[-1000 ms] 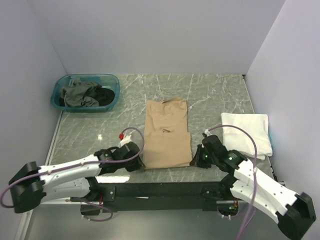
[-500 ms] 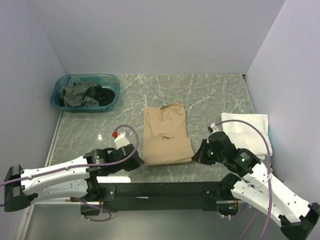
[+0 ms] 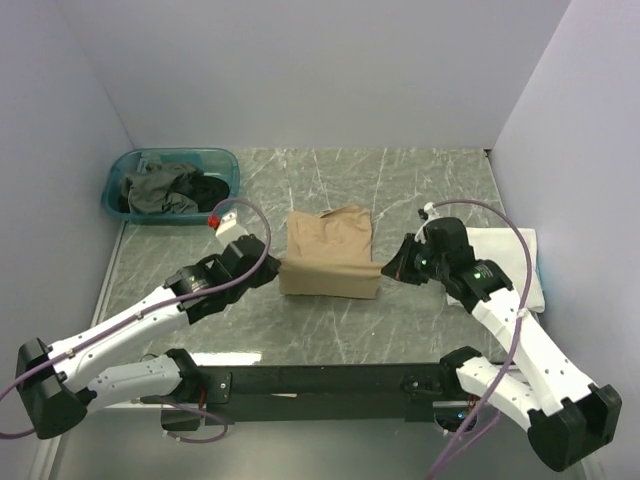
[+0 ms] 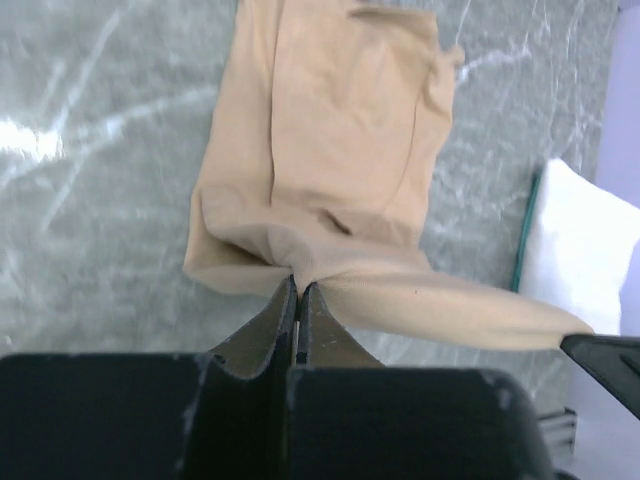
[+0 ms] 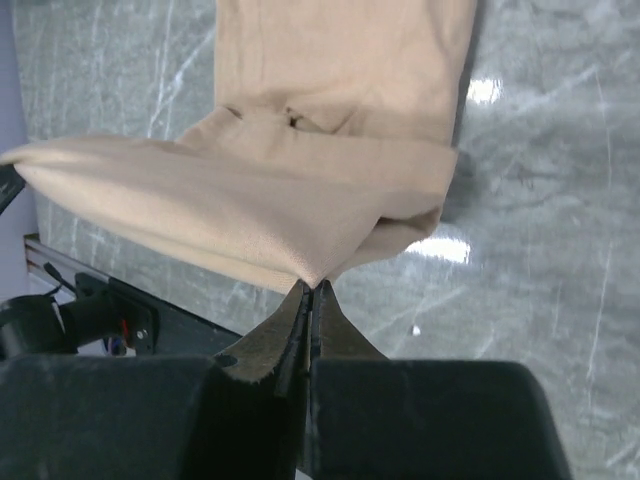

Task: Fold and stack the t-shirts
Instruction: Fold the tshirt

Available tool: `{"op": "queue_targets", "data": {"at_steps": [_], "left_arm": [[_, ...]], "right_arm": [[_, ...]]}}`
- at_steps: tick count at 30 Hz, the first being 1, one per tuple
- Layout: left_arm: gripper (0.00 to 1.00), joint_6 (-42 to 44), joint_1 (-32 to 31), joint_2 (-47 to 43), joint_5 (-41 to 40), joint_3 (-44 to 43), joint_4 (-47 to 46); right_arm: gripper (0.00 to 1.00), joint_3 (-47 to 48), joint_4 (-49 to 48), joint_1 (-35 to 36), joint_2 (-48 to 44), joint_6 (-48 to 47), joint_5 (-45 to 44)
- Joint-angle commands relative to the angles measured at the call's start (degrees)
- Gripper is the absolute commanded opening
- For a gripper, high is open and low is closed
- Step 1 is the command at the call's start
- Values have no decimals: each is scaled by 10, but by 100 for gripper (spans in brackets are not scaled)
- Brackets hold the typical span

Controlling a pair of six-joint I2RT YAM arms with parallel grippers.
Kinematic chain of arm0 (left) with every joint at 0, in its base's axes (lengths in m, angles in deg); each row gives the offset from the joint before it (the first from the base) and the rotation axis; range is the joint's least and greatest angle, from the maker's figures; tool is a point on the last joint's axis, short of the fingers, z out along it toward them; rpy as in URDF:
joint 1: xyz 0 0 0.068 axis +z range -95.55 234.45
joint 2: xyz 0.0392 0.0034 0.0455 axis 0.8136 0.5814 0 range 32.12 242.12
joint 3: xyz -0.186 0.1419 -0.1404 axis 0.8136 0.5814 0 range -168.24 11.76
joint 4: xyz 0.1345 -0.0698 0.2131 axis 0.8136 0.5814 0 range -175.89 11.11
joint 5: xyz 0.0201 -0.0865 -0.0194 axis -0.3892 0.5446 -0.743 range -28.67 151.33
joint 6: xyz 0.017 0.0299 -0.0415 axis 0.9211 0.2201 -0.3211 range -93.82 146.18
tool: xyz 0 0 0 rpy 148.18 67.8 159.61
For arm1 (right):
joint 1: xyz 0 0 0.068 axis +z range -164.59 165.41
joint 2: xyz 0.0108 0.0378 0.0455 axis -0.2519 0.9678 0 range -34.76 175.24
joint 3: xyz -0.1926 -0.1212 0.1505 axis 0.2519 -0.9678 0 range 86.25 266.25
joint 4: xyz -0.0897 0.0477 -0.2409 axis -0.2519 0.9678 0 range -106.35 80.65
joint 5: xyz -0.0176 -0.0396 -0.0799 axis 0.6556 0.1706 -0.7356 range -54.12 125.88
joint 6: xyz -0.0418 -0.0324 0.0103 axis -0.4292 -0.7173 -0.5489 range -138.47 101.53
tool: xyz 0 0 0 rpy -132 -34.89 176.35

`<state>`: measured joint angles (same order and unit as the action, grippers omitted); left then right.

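The tan t-shirt (image 3: 330, 250) lies mid-table with its near end lifted and stretched between my two grippers. My left gripper (image 3: 272, 266) is shut on its near left corner; in the left wrist view (image 4: 298, 285) the jaws pinch the tan cloth (image 4: 340, 150). My right gripper (image 3: 390, 270) is shut on the near right corner; in the right wrist view (image 5: 312, 288) the tan shirt (image 5: 250, 200) hangs from the closed jaws. A folded white t-shirt (image 3: 505, 262) lies at the right, also in the left wrist view (image 4: 580, 250). Grey-green (image 3: 152, 190) and black (image 3: 210, 190) shirts lie in the tub.
The teal plastic tub (image 3: 225, 157) stands at the back left corner of the marble table (image 3: 430, 180). Walls close the table at left, back and right. The black rail along the near edge (image 3: 320, 380) carries both arm bases.
Both grippers have risen and moved away from the near edge, carrying the tan shirt's near end up and over toward its far end. The shirt now looks shorter.
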<state>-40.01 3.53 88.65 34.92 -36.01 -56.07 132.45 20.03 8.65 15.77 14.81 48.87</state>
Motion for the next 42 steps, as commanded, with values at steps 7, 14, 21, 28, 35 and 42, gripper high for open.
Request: {"op": "queue_targets", "data": {"at_steps": [7, 14, 21, 28, 35, 42], "left_arm": [[1, 128, 96, 79, 33, -92, -71], [1, 169, 150, 140, 66, -138, -93], [1, 197, 202, 208, 108, -177, -118], [1, 215, 239, 296, 148, -215, -136], [1, 221, 266, 379, 171, -268, -138], [1, 227, 282, 465, 184, -320, -133]], "right_arm": [[0, 87, -77, -69, 84, -57, 85], [0, 137, -90, -101, 162, -78, 123], [0, 175, -109, -123, 255, -82, 154], [0, 215, -123, -140, 331, -84, 167], [0, 265, -116, -150, 410, -95, 158], [0, 304, -139, -158, 500, -90, 161]]}}
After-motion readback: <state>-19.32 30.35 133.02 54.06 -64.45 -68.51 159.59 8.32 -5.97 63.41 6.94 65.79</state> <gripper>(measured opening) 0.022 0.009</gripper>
